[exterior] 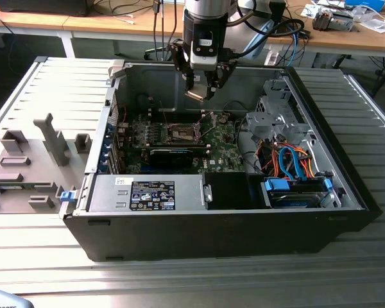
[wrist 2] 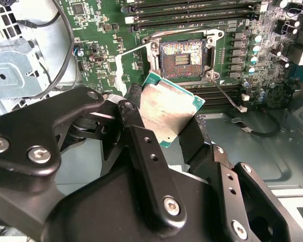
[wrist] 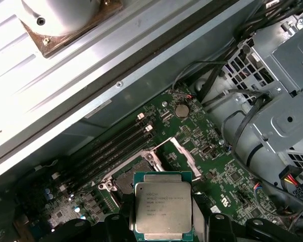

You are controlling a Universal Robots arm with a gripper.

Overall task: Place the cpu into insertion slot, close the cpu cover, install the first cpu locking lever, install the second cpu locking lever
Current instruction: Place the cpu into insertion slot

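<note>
The cpu [wrist 2: 169,113] is pinched by two opposite edges between the black fingers [wrist 2: 136,126] of the pincer [exterior: 202,94]. Its silvery metal top is turned toward the camera in the first wrist view. In the exterior view the pincer is seen hanging above the motherboard [exterior: 212,144] inside an open computer case [exterior: 212,234], which is laid on its side on a ribbed metal tabletop [exterior: 179,282]. The chip is held in the air, clear of the board and apart from the socket [wrist 2: 183,58]. The socket is uncovered and its field of contacts is exposed. A thin metal lever [wrist 2: 227,96] is seen just beside the socket, angled away from it. A grey holder [exterior: 25,167] is set on the tabletop at the exterior view's left of the case.
</note>
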